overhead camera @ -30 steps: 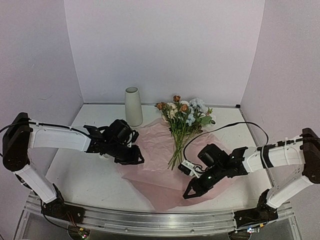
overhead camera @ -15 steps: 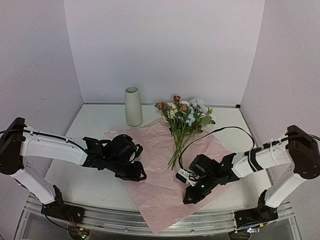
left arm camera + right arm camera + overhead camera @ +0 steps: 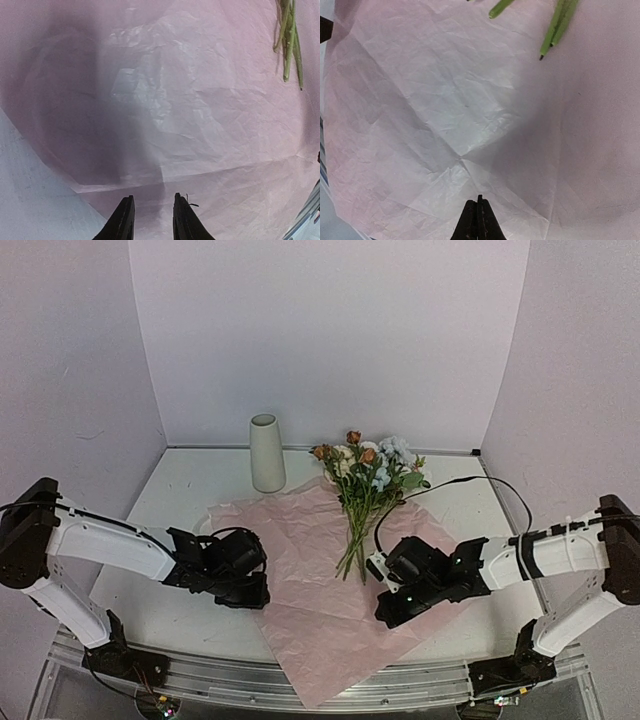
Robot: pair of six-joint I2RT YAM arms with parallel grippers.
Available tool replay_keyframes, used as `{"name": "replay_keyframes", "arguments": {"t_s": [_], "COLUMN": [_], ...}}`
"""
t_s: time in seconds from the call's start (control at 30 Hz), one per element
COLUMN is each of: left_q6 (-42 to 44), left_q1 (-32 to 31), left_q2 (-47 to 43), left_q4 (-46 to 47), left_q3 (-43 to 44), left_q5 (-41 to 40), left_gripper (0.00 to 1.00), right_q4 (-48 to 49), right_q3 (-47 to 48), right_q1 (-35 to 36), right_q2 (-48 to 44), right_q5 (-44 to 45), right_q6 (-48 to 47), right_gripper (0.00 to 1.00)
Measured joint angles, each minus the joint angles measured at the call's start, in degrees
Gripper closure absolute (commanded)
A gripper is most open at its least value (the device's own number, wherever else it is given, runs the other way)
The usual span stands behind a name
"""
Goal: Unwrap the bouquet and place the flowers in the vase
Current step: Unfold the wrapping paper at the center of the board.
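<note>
The pink paper [image 3: 320,610] has slid nearer the arms. The left gripper [image 3: 250,593] sits low on its left side, fingers a little apart. The vase [image 3: 266,453] stands behind with nothing in it. The flowers [image 3: 368,472] lie unwrapped on the paper. The right gripper [image 3: 390,612] has its fingers pressed together. The flowers have yet to go in.

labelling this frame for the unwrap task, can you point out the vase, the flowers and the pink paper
vase [image 3: 266,455], top external view, middle of its body
flowers [image 3: 365,470], top external view, cluster of blooms
pink paper [image 3: 320,610], top external view, bare near part of the sheet
</note>
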Motion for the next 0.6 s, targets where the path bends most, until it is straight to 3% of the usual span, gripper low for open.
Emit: {"name": "replay_keyframes", "arguments": {"t_s": [0.2, 0.33, 0.43, 0.47, 0.57, 0.6], "left_q6": [-2.29, -3.00, -3.01, -3.01, -3.01, -3.03], "left_q1": [-0.74, -0.85, -0.85, -0.85, -0.85, -0.85], "left_q2": [-1.14, -7.44, -12.46, -13.65, -15.32, -15.48], "left_q4": [-0.11, -0.09, 0.05, 0.09, 0.24, 0.24], "left_q3": [-2.06, -2.60, -2.58, -2.56, -2.54, -2.54], "left_q5": [-4.32, -7.07, -9.19, -9.81, -11.08, -11.29], "left_gripper": [0.71, 0.70, 0.69, 0.69, 0.68, 0.68], "right_q4": [-0.32, -0.62, -0.33, -0.10, 1.50, 1.78], "right_q3": [-1.39, 0.61, 5.41, 7.29, 12.18, 13.60], "right_q1": [0.00, 0.00, 0.00, 0.00, -0.02, -0.04], "right_q2": [-0.04, -1.41, -3.73, -4.67, -8.27, -9.73], "right_q5": [4.42, 4.81, 2.94, 1.89, -1.62, -2.83], "right_q6": [1.68, 1.63, 1.69, 1.90, 3.87, 4.49], "right_gripper": [1.00, 0.98, 0.91, 0.80, 0.16, 0.05]}}
